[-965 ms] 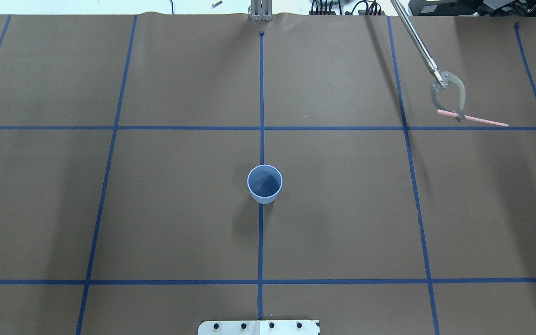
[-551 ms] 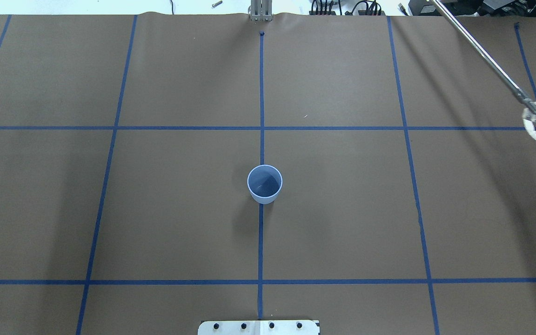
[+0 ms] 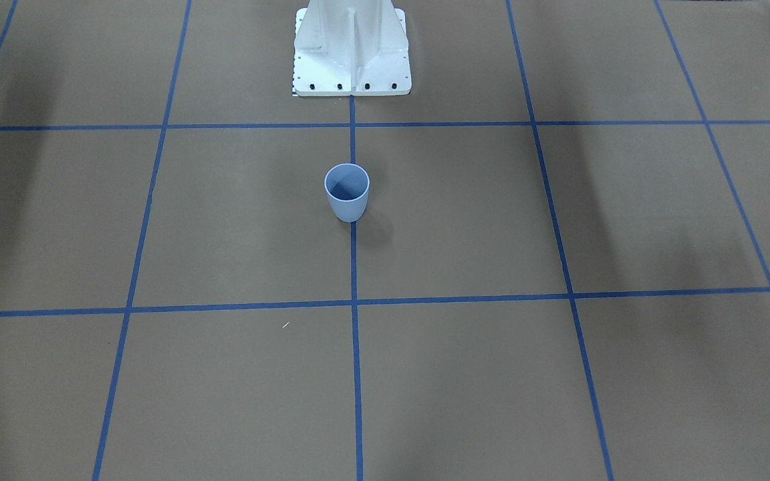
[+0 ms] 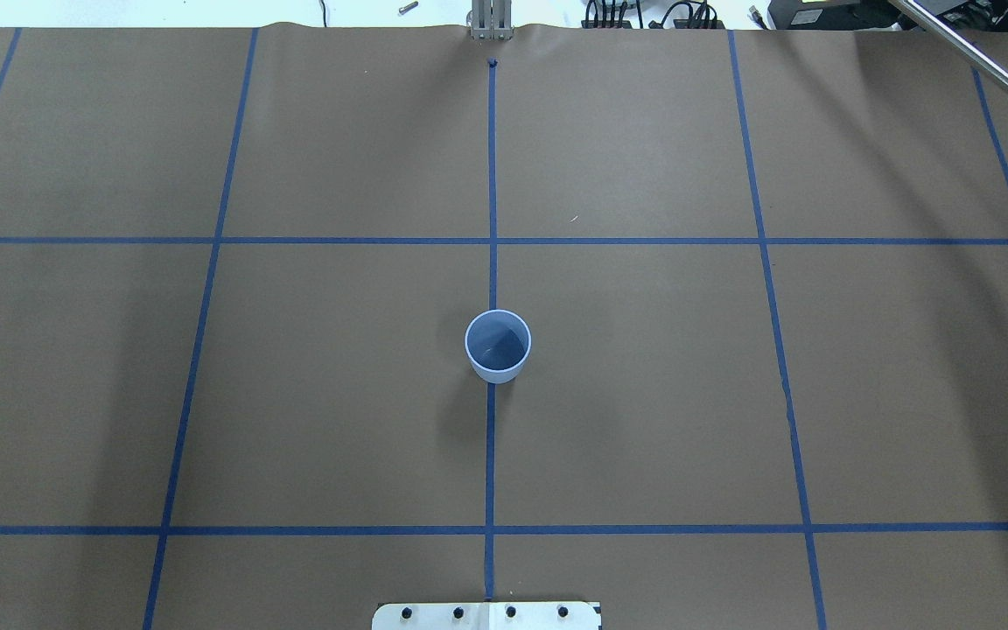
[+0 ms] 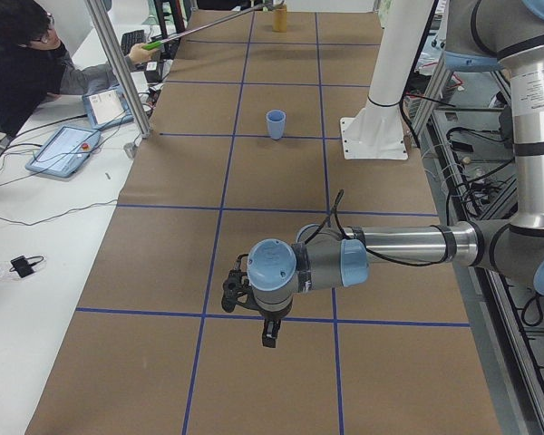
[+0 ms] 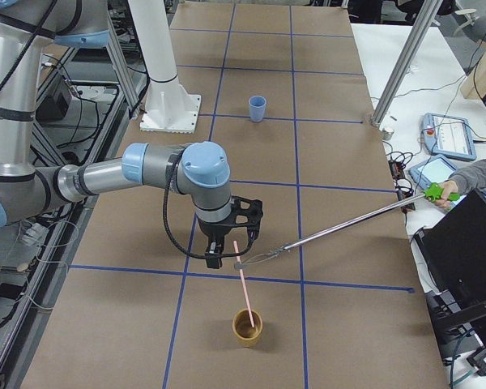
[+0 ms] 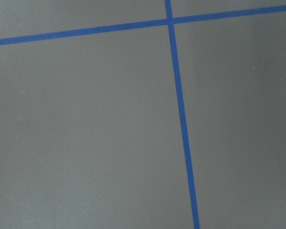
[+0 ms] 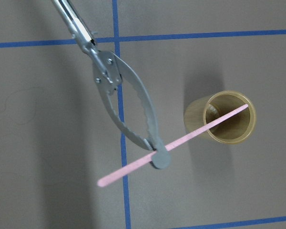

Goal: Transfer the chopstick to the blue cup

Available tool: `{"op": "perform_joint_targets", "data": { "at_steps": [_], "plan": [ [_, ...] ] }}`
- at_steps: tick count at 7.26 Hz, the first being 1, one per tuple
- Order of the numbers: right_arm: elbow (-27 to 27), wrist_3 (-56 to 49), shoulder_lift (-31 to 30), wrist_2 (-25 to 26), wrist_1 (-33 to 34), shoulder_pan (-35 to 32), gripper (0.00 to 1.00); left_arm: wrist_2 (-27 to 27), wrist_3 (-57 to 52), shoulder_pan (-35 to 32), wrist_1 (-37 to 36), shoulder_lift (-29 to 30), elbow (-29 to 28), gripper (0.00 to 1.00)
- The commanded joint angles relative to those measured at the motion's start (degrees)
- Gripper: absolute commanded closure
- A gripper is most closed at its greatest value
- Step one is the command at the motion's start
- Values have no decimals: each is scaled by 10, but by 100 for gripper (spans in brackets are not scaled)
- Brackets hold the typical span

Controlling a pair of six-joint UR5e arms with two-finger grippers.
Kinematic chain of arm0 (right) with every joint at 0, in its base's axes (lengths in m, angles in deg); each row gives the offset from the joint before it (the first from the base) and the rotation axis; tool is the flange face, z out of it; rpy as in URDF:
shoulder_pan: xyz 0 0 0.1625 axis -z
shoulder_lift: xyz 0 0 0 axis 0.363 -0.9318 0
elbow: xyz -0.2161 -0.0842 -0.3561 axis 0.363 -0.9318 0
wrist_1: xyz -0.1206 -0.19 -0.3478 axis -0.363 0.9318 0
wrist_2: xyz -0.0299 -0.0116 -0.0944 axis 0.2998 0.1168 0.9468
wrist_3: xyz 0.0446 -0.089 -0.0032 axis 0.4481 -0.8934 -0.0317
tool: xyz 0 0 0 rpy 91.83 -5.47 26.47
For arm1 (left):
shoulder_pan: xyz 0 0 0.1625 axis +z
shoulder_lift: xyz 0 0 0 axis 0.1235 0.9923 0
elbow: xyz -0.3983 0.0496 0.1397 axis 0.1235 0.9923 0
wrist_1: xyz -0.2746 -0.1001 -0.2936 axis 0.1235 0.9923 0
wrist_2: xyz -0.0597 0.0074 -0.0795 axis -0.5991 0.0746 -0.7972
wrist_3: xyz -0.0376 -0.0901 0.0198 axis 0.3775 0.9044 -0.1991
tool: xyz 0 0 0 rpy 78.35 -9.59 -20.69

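The blue cup (image 4: pixel 498 346) stands upright and empty at the table's centre, also in the front view (image 3: pixel 347 192) and both side views (image 5: pixel 276 124) (image 6: pixel 257 108). The pink chopstick (image 8: pixel 181 143) leans with one end inside a tan cup (image 8: pixel 226 117) at the table's right end; it shows in the right side view too (image 6: pixel 243 284). A metal reacher tool (image 8: pixel 119 95) held by an operator clamps the stick. My right gripper (image 6: pixel 213 261) hangs just beside the stick, my left gripper (image 5: pixel 268 337) far off at the other end; I cannot tell whether either is open or shut.
The robot's white base (image 3: pixel 351 50) stands behind the blue cup. The reacher's shaft (image 4: pixel 985 66) crosses the far right corner; its operator's hand (image 6: pixel 445 194) is at the table's side. The operator (image 5: pixel 18 63) sits with tablets beside the far edge.
In the overhead view the reacher tool carried the pink stick rightwards off the frame; only its shaft shows now. The blue cup has not moved.
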State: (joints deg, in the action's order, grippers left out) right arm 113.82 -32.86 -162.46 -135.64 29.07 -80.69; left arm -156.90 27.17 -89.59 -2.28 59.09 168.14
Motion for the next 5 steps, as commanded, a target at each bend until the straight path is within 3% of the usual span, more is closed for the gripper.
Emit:
{"op": "perform_joint_targets", "data": {
  "at_steps": [1,5],
  "plan": [
    [-2,0,0,0,0,-2,0,0,0,0,1,-4,1,2],
    [-6,0,-3,-1,0,-2,0,0,0,0,1,-4,0,2]
  ]
}}
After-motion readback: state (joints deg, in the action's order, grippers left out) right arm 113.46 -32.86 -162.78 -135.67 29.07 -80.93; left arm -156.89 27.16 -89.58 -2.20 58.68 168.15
